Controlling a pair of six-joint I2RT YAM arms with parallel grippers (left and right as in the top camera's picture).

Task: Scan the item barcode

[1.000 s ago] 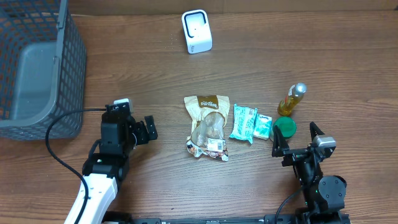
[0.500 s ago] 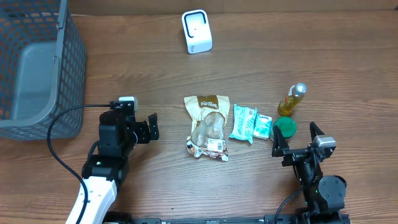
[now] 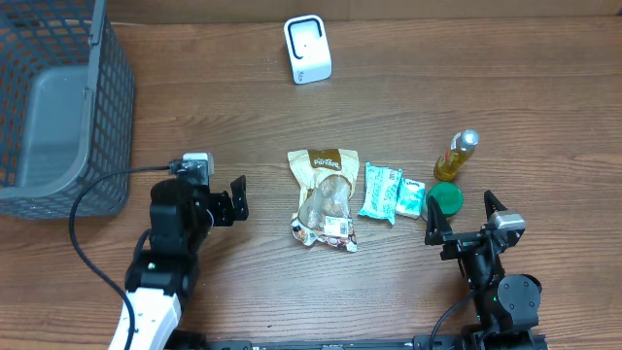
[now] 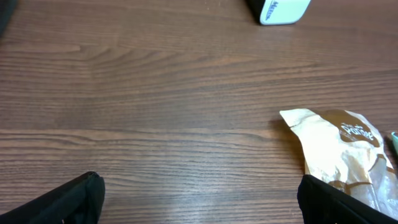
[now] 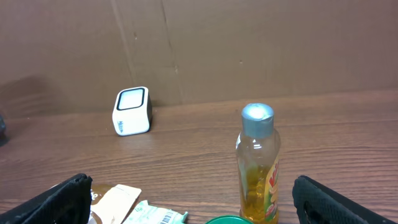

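- Brown snack bag sits dead centre of the overhead frame, flat on the wooden surface, long axis running top to bottom, printed end toward the top and the clear, crumpled end with a small white label toward the bottom.
- Left claw is wide open, nothing in it, hovering just left of the bag at about mid-height, fingers facing right.
- In the left wrist view the bag shows up at the lower right, off to one side rather than between the dark fingertips at the bottom corners.
- Right claw is spread and empty too, low in the right of the overhead frame, with the teal packets and green lid between it and the bag, and the yellow bottle above it.
- So the left arm looks the better bet: clear path, only bare wood between it and the bag.
- White scanner stands at top centre, well apart from the bag, almost straight up the frame from it.
- The pick probably wants the claw across the bag's narrow width.
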